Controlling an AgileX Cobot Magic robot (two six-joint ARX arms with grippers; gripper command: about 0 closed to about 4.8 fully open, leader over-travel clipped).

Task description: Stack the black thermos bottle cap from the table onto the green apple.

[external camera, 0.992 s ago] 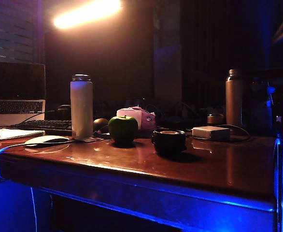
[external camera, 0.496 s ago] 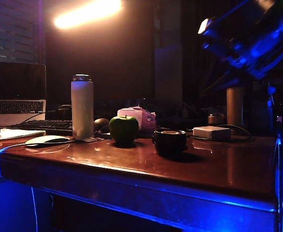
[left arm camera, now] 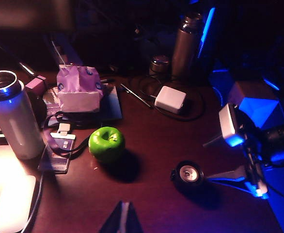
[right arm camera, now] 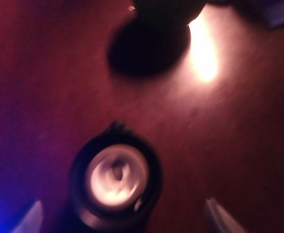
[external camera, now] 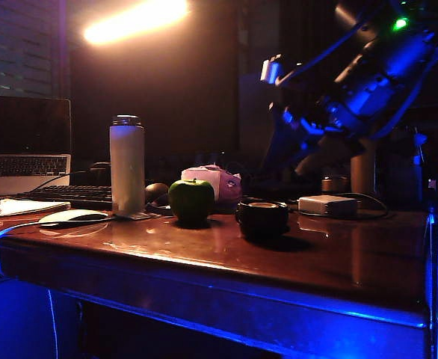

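Cap [external camera: 261,215] on tabletop [external camera: 331,258], frame centre, right of apple [external camera: 190,199] | right gripper [right arm camera: 122,213] above cap, fingers apart to straddle it | left gripper [left arm camera: 122,219] fingers: shut, holding nothing

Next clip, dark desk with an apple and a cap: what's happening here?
The right gripper hangs above the black cap, jaws spread wide in the right wrist view and holding nothing. The cap sits on the table beside the green apple, apart from it, so nothing is stacked yet. The left gripper is held back over the near side of the table, away from both; it is shut and holding nothing. A white thermos stands to the apple's other side.
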